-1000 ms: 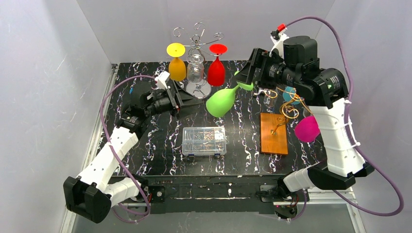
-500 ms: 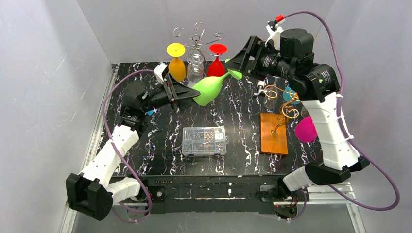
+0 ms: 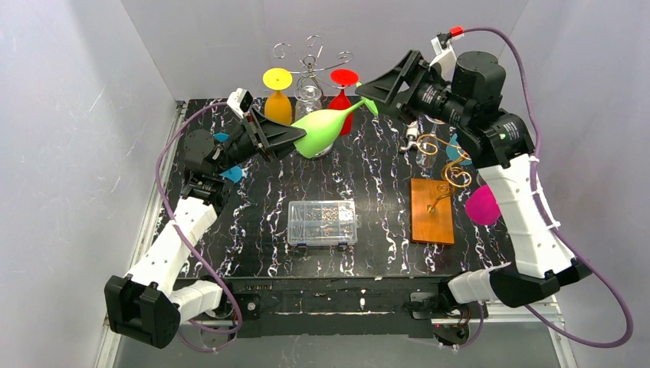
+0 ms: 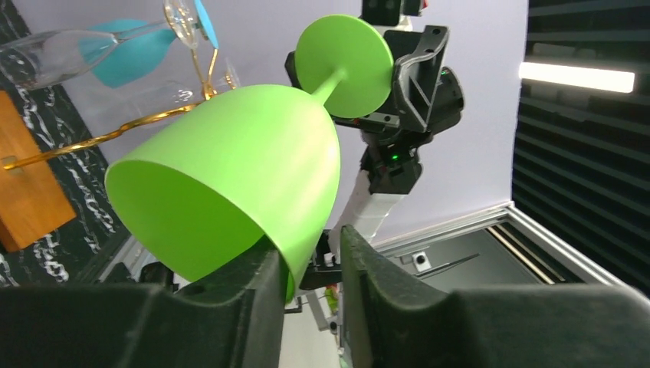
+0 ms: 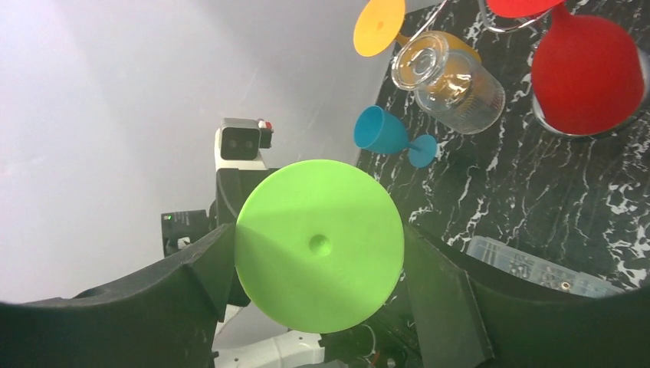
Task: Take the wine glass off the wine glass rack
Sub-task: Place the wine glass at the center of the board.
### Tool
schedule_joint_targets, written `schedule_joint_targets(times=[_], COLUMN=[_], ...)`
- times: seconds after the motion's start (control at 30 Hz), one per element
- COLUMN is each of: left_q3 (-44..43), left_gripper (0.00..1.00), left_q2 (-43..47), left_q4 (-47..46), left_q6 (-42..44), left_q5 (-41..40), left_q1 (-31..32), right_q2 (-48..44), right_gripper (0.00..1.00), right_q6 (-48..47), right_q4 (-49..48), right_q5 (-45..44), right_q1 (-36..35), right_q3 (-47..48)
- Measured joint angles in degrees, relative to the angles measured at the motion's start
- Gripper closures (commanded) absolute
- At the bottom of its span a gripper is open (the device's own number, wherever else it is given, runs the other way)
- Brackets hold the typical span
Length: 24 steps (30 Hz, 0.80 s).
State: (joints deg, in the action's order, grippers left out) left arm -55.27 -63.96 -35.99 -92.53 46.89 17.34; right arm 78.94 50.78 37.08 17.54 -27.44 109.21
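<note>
Top external: handover. Right gripper (image 3: 369, 100), jaws wide, clamps green wine glass (image 3: 318, 130) foot. Left gripper (image 3: 296, 138) jaws straddle bowl rim; pinch unconfirmed. Next: secure left, then release right.

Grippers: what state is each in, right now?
Left gripper: fingers astride the bright green stemmed wine glass at its rim; grip cannot be told.
Right gripper: closed on that glass's foot.

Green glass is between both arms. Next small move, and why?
Probably close the left gripper fully on the green wine glass. Its bowl rim sits between the jaws, but a gap shows beside one finger. The right gripper clamps the foot, so it shouldn't let go yet.
</note>
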Motion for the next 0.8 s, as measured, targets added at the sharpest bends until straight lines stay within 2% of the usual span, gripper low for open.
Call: schedule_joint_targets(times=[0.13, 0.23, 0.37, 0.43, 0.57, 0.8], left_q3=[-0.85, -2.01, -3.69, -5.38, -12.2, -32.04], left_gripper=[0.98, 1.0, 1.0, 1.0, 1.0, 1.0], left_q2=[0.02, 0.13, 0.68, 0.87, 2.32, 4.22], left_q4=[-1.27, -2.4, 0.72, 4.17, 18.62, 59.1], left_q6=[-1.66, -2.49, -0.98, 0.79, 8.94, 31.04], left_q5=[-0.57, -0.76, -0.68, -0.68, -1.16, -9.86], left_q1=[-0.07, -0.13, -0.22, -0.2, -0.02, 0.0], right_q2=[-2.1, -3.13, -3.96, -4.11, -3.74, -2.43], right_gripper=[0.43, 0.33, 0.03, 0.02, 0.02, 0.02], right_q6=[2.23, 3.67, 4.39, 2.86, -1.84, -9.64], right_q4=[-4.2, -6.01, -7.67, -6.78, -2.43, 5.68], right_q5=[1.62, 2.1, 2.34, 2.03, 0.96, -2.86], right_q1=[0.46, 0.79, 0.81, 0.79, 0.63, 0.63], right_q3=[-3.43, -5.16, -5.99, -5.99, -5.49, -1.14])
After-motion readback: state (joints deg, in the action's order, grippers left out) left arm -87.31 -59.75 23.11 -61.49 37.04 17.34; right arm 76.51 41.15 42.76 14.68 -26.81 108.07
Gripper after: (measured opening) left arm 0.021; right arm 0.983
